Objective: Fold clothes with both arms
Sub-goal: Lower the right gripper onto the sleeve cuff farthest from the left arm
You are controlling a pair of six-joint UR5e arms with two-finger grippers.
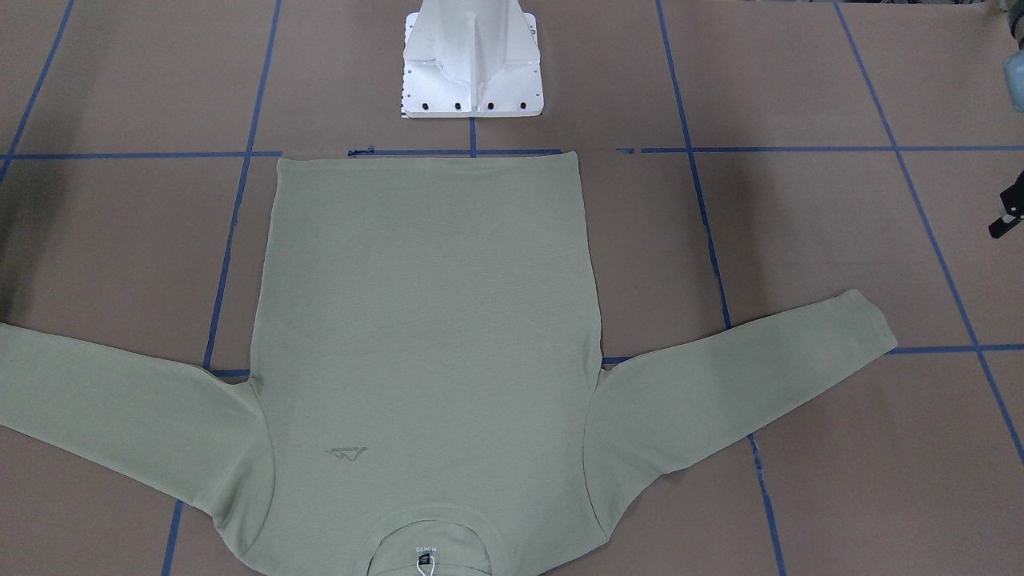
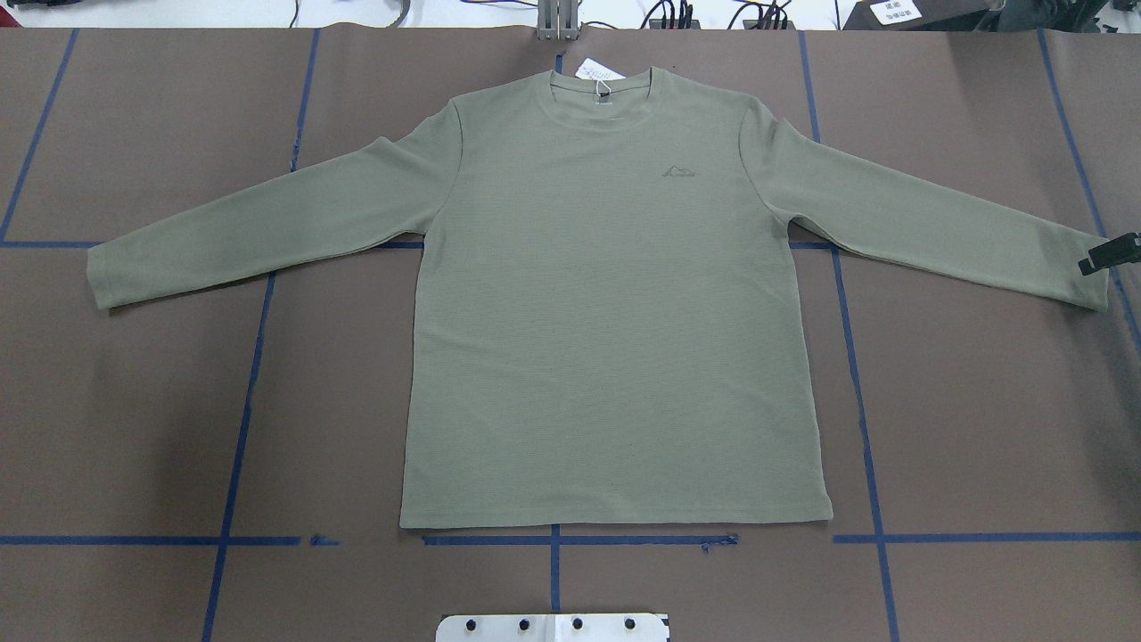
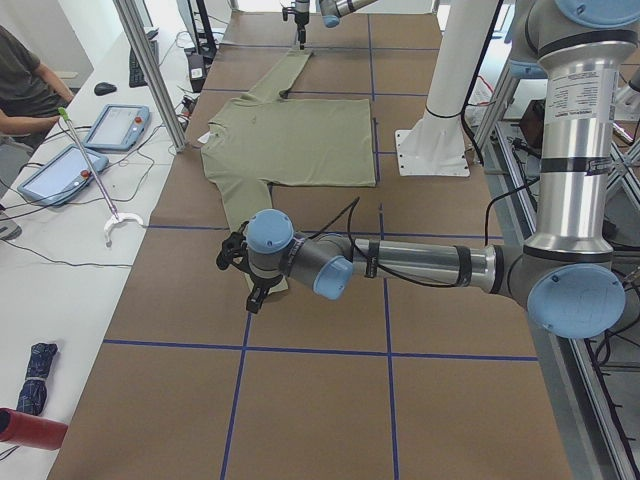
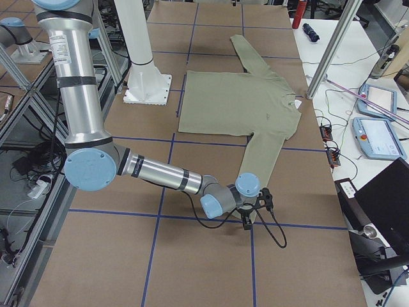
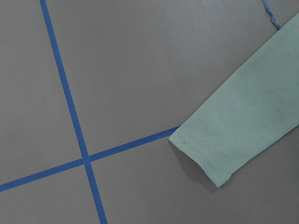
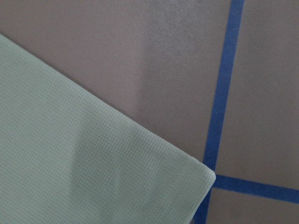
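The pale green long-sleeved shirt (image 2: 615, 321) lies flat and front-up on the brown table, both sleeves spread wide and its white hang tag (image 2: 595, 71) at the collar. My right gripper (image 2: 1108, 254) hovers at the cuff of the shirt's right-hand sleeve, and only a black tip shows. In the right wrist view that cuff corner (image 6: 93, 158) fills the lower left. My left gripper (image 1: 1006, 218) hangs just past the other sleeve's cuff (image 5: 205, 154), well above the table (image 3: 255, 297). Neither holds cloth. I cannot tell whether either gripper is open or shut.
The white pedestal base (image 1: 472, 64) stands behind the shirt's hem. Blue tape lines (image 2: 236, 428) grid the table. A side bench holds tablets (image 3: 115, 127), a person (image 3: 25, 85) sits beside it, and a red cylinder (image 3: 30, 430) lies at its near end.
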